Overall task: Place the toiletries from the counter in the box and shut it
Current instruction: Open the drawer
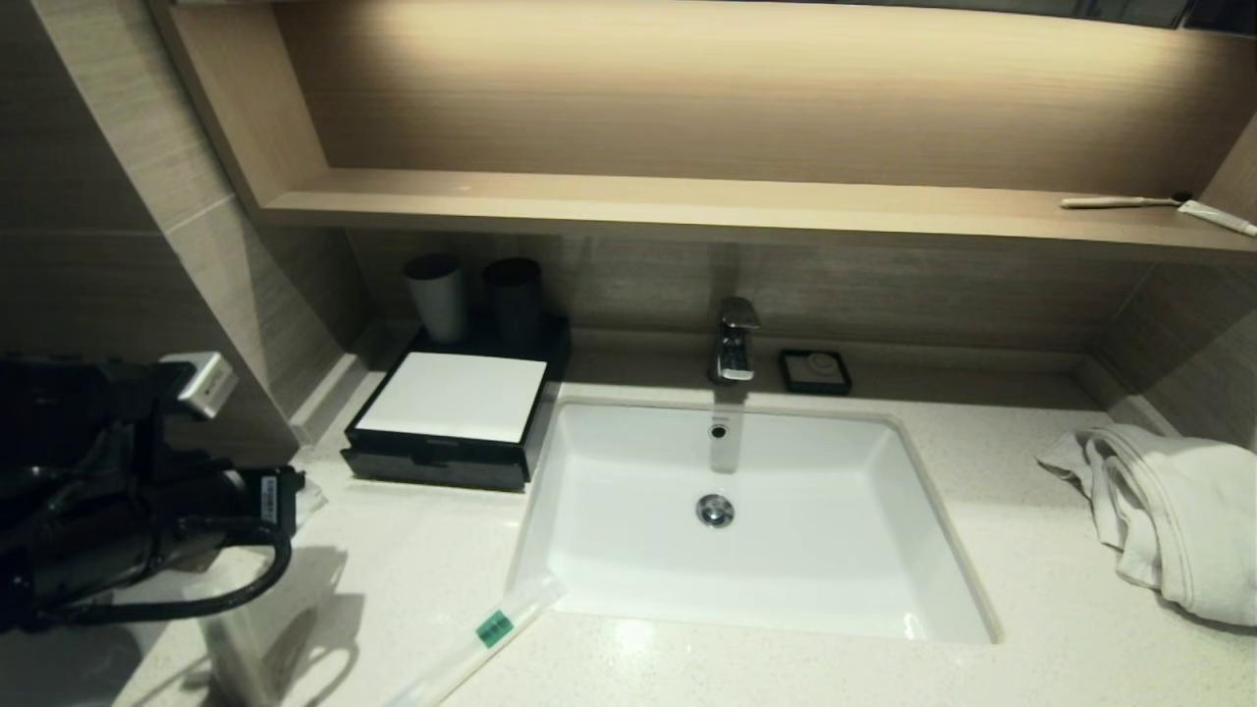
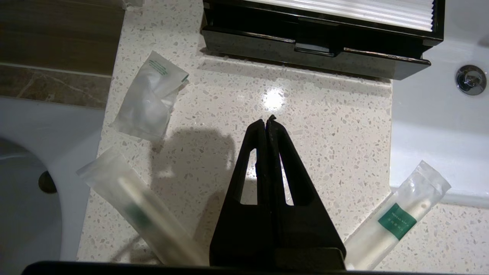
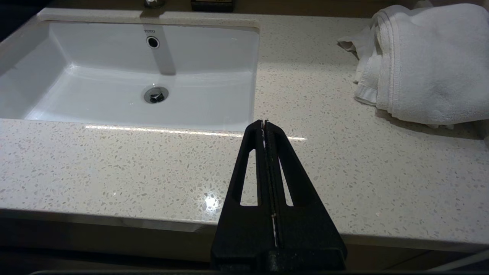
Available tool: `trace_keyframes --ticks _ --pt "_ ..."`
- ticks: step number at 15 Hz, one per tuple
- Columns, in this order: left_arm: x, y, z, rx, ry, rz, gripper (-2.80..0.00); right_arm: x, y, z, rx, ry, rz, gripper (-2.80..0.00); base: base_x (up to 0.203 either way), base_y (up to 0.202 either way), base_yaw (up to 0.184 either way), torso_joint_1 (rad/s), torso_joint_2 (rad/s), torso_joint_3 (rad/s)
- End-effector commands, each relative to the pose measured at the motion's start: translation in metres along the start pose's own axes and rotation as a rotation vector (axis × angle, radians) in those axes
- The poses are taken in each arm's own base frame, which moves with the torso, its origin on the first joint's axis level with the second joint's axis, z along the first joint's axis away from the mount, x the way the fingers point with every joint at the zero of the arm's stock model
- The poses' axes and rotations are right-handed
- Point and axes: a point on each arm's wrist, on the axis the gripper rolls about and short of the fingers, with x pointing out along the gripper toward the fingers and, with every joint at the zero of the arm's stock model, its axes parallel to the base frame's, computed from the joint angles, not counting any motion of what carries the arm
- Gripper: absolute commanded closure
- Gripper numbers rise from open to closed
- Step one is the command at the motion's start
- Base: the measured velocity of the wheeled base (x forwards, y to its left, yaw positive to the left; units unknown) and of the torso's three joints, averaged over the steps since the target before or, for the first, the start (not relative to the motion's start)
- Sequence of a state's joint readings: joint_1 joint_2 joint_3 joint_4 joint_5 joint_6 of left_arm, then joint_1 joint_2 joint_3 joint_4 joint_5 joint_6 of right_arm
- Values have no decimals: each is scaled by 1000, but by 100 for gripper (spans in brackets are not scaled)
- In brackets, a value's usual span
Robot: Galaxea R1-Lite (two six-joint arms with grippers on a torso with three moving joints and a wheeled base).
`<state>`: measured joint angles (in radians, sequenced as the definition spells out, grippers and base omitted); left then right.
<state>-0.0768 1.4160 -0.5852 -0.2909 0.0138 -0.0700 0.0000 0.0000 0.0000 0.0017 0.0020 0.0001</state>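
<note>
The black box with a white top stands at the counter's back left; in the left wrist view its drawer front with a handle faces my gripper. My left gripper is shut and empty, above bare counter in front of the box. Around it lie three clear packets: a small pouch, a long packet, and a long packet with a green label by the sink edge, also in the head view. My right gripper is shut and empty, over the counter's front edge right of the sink.
The white sink fills the middle, with the faucet and a soap dish behind it. Two cups stand behind the box. A white towel lies at the right. A toothbrush lies on the shelf. My left arm is at the left.
</note>
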Motion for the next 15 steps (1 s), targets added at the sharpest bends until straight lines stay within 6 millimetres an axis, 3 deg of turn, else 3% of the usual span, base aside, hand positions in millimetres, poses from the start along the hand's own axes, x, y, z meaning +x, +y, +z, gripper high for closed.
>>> trace_keyframes --ticks 1,7,15 --pt "11 0 -1 1 28 1 0 0 0 0 0 0 1 0 0 0 0 0 0 0" --pt "37 -1 1 -2 -7 -3 0 0 0 0 0 0 1 0 0 0 0 0 0 0" --pt "57 -6 -1 5 -7 -21 0 0 0 0 0 0 1 0 0 0 0 0 0 0"
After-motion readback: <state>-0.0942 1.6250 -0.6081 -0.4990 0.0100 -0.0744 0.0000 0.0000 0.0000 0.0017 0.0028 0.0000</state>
